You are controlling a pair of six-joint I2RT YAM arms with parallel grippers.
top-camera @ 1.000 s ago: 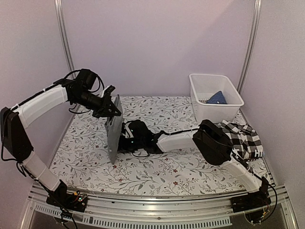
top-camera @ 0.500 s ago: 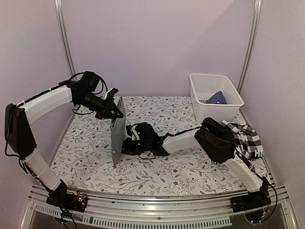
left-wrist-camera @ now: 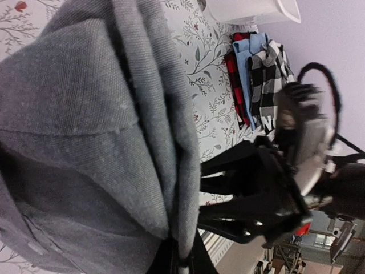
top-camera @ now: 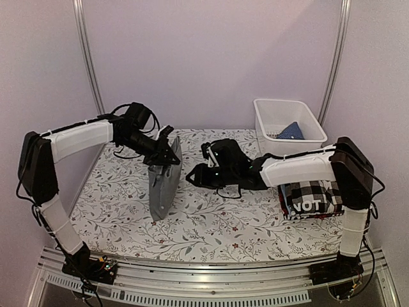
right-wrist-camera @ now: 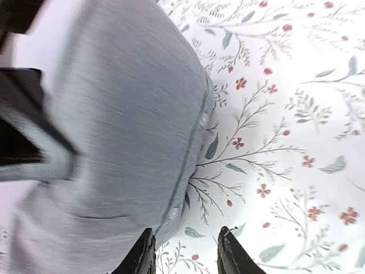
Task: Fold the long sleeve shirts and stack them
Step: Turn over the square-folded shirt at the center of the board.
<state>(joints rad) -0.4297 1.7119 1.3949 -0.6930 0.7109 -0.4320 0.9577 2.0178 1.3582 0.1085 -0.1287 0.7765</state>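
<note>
A folded plain grey shirt (top-camera: 163, 185) hangs upright, its lower edge on the flowered table, and my left gripper (top-camera: 171, 160) is shut on its top edge. In the left wrist view the grey cloth (left-wrist-camera: 97, 142) fills the left half of the frame, pinched between the fingertips of the left gripper (left-wrist-camera: 182, 264). My right gripper (top-camera: 190, 176) stands open just right of the shirt, holding nothing. The right wrist view shows the grey shirt (right-wrist-camera: 114, 142) beyond the open right gripper (right-wrist-camera: 185, 254). Stacked at the right are a checked shirt (top-camera: 316, 190) and a dark "NOT" shirt (top-camera: 311, 206).
A white basket (top-camera: 307, 137) with a blue item (top-camera: 291, 131) inside stands at the back right. In the left wrist view the stack (left-wrist-camera: 256, 68) also shows red and pale blue layers. Metal frame posts rise at both back corners.
My right gripper has opened, let go of the grey shirt and drawn back to the right as its arm lifted off the stack. The left gripper has carried the shirt rightward.
</note>
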